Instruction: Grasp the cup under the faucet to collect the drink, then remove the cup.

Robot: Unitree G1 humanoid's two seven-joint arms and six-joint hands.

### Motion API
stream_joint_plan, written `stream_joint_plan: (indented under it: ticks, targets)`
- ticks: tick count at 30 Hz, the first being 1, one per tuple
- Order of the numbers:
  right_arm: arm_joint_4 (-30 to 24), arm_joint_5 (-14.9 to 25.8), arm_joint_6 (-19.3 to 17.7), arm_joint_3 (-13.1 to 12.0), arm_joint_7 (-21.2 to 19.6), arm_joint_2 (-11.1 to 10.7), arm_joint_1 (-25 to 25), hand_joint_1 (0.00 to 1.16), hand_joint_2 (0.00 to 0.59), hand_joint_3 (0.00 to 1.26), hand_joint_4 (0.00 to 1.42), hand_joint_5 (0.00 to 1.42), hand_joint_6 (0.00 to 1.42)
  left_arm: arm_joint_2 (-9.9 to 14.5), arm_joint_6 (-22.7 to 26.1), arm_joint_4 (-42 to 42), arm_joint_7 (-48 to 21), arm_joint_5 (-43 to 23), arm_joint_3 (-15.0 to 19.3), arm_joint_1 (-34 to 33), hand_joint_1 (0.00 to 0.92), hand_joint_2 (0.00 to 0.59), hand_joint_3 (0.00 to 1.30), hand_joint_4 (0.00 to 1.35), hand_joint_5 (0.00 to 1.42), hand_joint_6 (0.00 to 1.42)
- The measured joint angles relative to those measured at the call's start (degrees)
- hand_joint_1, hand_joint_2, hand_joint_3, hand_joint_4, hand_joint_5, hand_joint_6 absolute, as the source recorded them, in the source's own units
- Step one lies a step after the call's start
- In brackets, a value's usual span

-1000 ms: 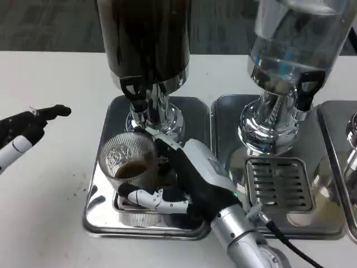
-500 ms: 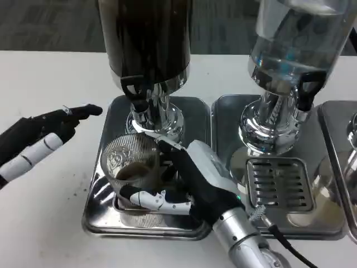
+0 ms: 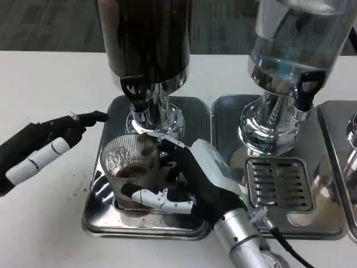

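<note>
A ribbed clear glass cup [image 3: 131,167] holding some dark drink stands on the silver drip tray [image 3: 192,120] below the black faucet [image 3: 135,91] of the dark drink dispenser [image 3: 146,42]. My right hand [image 3: 187,181] wraps around the cup from its right side, fingers curled across the front of its base. My left hand [image 3: 47,148] hovers over the table left of the tray, its fingers stretched toward the faucet, holding nothing.
A second dispenser [image 3: 293,44] with clear liquid stands at the right on its own tray with a slotted grate [image 3: 277,183]. Another tray edge [image 3: 340,167] shows at the far right. White table [image 3: 50,84] lies to the left.
My left hand has moved right toward the faucet. The right hand keeps its hold on the cup, which has stayed in about the same place.
</note>
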Motion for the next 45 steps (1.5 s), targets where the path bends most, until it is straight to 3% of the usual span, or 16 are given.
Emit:
stream_joint_plan:
  ticks: [12,45]
  targets:
    - [-0.24,-2.07,0.04,0.22,-1.63,-0.02,0.31,0.56,0.213,0.32,0.4,0.55,0.74,0.0,-0.08,0.63,0.0,0.0,-0.01,-0.11,0.0,0.223,0.22,0.11,0.1,0.12]
    - [-2.11,-2.12,-0.11,-0.56,-4.77,-0.39,2.68,0.61,0.233,0.41,0.5,0.66,0.91,-0.02,-0.68,1.74,0.0,0.04,-0.3,-0.89,0.0,0.228,0.19,0.1,0.1,0.12]
